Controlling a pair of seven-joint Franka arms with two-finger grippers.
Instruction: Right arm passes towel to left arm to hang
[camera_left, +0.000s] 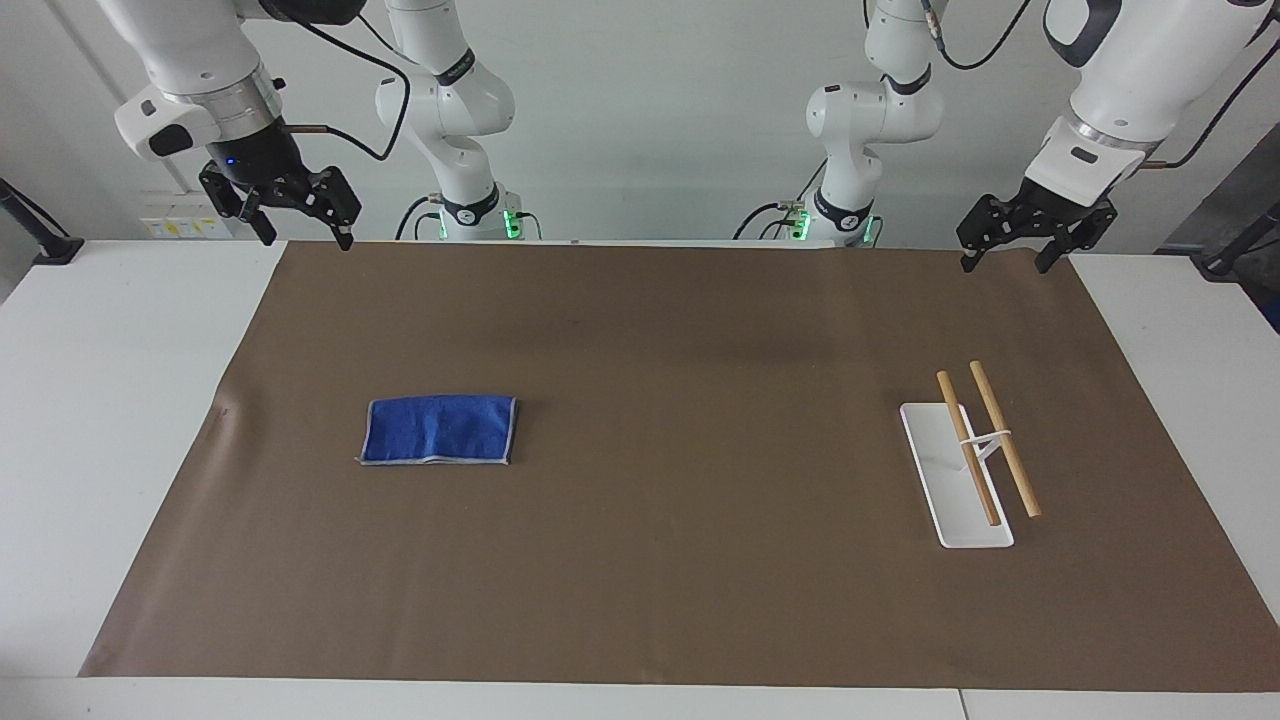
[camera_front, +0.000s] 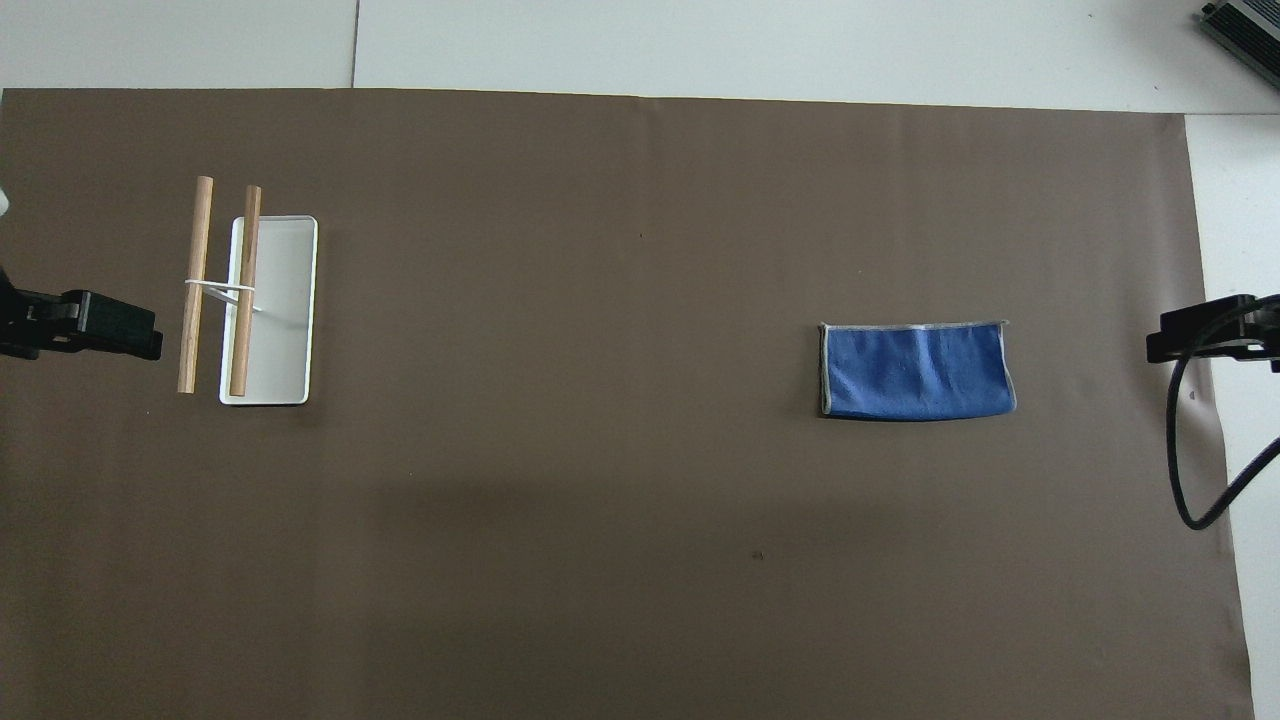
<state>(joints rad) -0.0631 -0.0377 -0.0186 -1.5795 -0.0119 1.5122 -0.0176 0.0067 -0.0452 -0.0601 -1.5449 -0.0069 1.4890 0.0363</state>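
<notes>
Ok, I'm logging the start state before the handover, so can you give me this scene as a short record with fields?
towel: folded flat on the brown mat, toward the right arm's end, untouched
rack: white base with two wooden rods, toward the left arm's end, bare
right gripper: raised over the mat's edge at its own end, open, empty
left gripper: raised over the mat beside the rack, open, empty
handover: not begun

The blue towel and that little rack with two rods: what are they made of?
The towel looks like soft, fuzzy cloth, likely microfibre: matte nap, pale stitched edge. The rack's rods look like bare wood: tan, matte. Its base is smooth and white, plastic or painted metal; the look leaves that open.
</notes>
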